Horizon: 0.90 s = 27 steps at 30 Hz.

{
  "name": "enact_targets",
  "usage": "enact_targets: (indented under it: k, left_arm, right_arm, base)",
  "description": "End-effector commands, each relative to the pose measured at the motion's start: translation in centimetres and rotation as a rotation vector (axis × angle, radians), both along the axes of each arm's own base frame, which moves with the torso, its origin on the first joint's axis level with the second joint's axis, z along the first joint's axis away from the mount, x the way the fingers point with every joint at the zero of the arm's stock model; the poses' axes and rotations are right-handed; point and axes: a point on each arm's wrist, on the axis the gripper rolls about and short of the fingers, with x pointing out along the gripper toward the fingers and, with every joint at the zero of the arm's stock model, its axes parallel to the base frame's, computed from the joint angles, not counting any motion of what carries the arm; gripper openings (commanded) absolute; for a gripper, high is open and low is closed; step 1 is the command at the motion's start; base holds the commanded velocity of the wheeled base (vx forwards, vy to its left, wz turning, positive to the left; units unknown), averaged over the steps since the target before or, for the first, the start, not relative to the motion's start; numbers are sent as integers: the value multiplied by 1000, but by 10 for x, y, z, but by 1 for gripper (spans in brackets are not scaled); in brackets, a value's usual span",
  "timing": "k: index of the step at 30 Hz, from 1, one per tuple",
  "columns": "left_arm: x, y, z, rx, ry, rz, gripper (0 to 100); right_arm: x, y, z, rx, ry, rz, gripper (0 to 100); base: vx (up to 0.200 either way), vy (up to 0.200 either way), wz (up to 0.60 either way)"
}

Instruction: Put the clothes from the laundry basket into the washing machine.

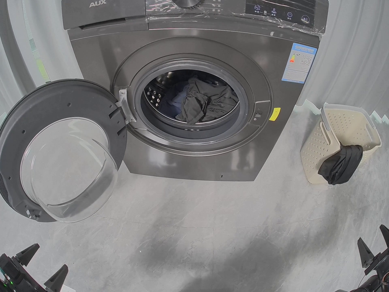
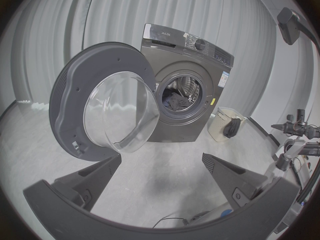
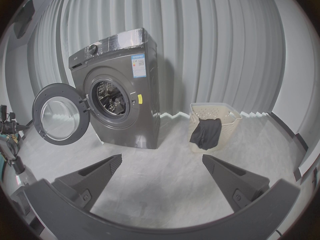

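Note:
The grey washing machine (image 1: 194,82) stands ahead with its round door (image 1: 60,151) swung wide to the left. Dark grey and blue clothes (image 1: 202,100) lie inside the drum. To the machine's right stands the cream laundry basket (image 1: 348,134) with a black garment (image 1: 341,165) draped over its front rim. My left gripper (image 1: 42,264) is low at the bottom left, open and empty. My right gripper (image 1: 375,244) is low at the bottom right, open and empty. The basket (image 3: 215,117) and its black garment (image 3: 206,134) lie beyond the right gripper (image 3: 161,160); the left gripper (image 2: 161,159) faces the door (image 2: 100,100).
Pale grey floor (image 1: 202,232) stretches between me and the machine. White curtains (image 1: 356,41) hang behind the machine and the basket. The open door juts out over the floor on the left.

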Motion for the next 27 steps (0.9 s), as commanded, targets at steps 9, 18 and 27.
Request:
enact_targets:
  k: [9,18,27]
  left_arm:
    - [-20,-2,-9,63,-199,235,100]
    - [-23,-1,-17,86,-170,245,100]
    - [-23,-1,-17,86,-170,245,100]
  right_arm:
    - [-18,2,-18,-10,-80,-7,100]
    - [-18,2,-18,-16,-86,4,100]
    - [-18,2,-18,-14,-91,5,100]
  base:
    - [0,0,0]
    - [-67,-22,0]
    - [0,-200,0]
